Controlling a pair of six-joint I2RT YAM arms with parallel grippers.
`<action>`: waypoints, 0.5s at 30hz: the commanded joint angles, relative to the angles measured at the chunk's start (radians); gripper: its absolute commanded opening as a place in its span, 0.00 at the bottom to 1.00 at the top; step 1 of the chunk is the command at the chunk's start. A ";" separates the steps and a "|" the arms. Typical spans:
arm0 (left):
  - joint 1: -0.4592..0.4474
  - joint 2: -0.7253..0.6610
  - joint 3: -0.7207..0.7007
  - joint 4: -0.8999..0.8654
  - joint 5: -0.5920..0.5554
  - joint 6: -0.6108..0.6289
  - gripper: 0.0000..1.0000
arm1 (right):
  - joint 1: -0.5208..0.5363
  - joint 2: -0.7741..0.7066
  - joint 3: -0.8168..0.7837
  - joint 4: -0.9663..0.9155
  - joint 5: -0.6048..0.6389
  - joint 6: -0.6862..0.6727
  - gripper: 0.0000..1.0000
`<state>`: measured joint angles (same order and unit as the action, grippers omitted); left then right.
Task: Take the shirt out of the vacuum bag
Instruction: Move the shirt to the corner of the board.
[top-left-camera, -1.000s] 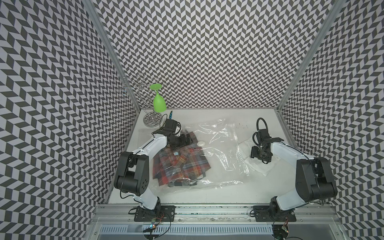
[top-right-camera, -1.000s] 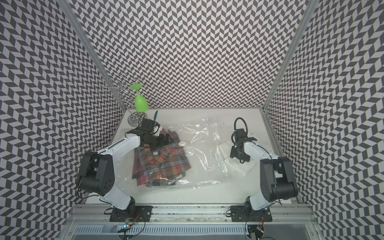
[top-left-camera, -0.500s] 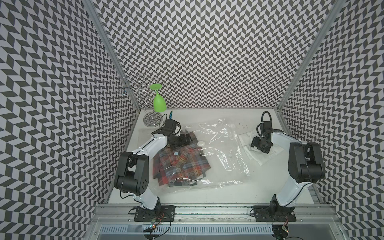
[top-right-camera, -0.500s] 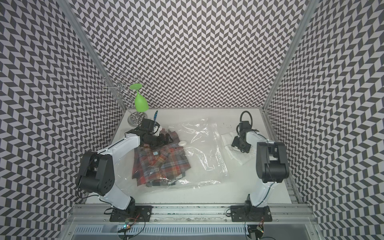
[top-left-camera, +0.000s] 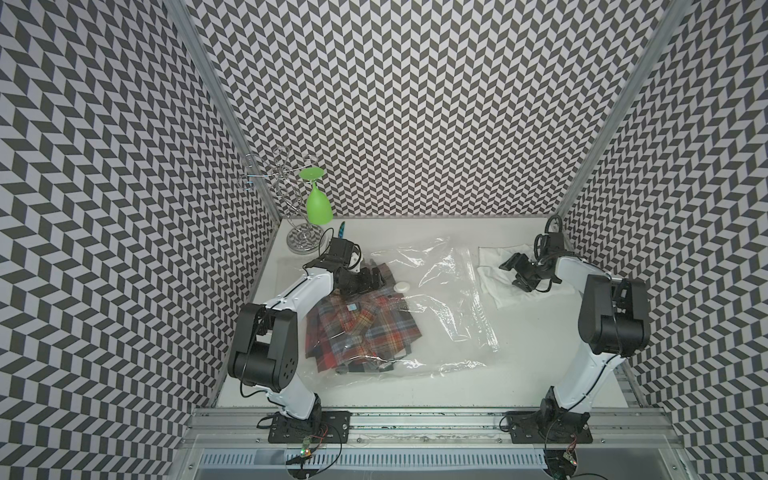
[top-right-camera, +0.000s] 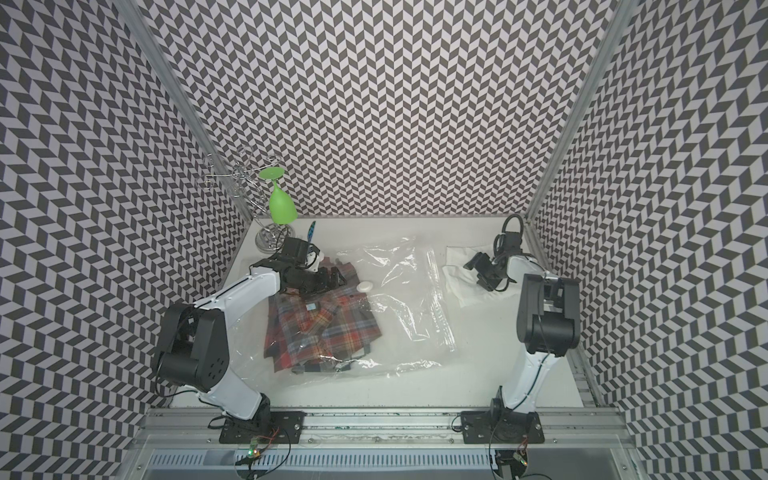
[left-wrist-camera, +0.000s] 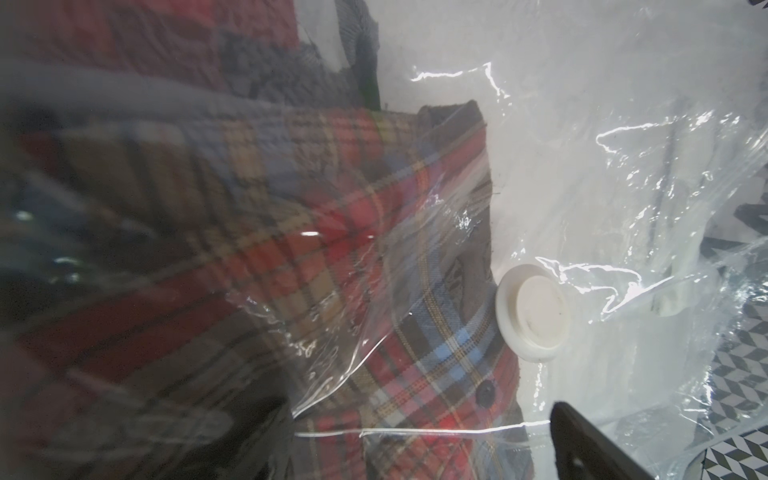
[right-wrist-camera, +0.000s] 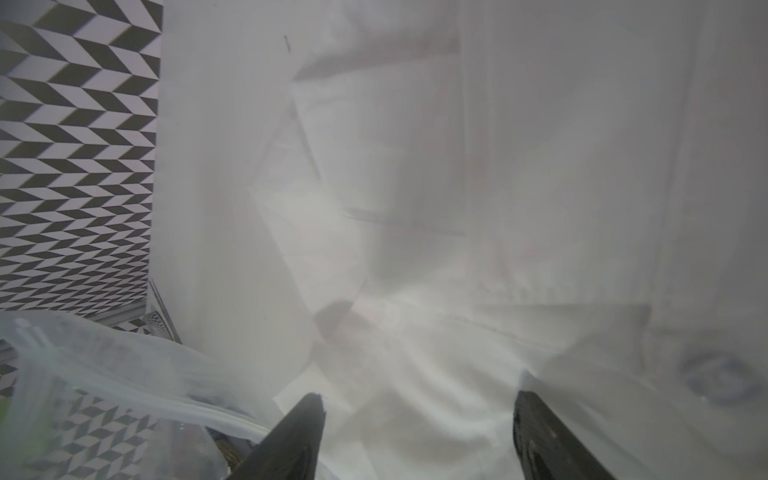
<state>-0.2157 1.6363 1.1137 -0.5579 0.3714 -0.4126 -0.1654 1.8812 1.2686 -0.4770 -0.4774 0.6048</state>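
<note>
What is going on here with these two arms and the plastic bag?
Two arms are over a table with a checked shirt in a clear plastic bag; only the right arm is moving. The shirt lies mostly inside the bag. The left claw, open, is at the shirt's far edge; the right claw, open, is over a white cloth beside the bag.

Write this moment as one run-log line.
plaid shirt: in vacuum bag | left claw: open, at shirt's far edge | right claw: open, over white cloth
</note>
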 joint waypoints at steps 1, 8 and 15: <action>0.018 -0.016 -0.018 -0.033 -0.050 0.008 0.98 | -0.044 -0.098 0.124 -0.082 0.022 -0.068 0.74; 0.016 -0.024 -0.025 -0.014 -0.031 -0.009 0.98 | -0.045 -0.129 0.290 -0.295 0.442 -0.354 0.74; 0.015 -0.018 -0.018 -0.014 -0.027 -0.011 0.98 | -0.009 -0.165 0.186 -0.275 0.544 -0.458 0.75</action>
<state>-0.2153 1.6341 1.1126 -0.5541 0.3717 -0.4202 -0.2031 1.7218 1.4929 -0.7151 -0.0208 0.2321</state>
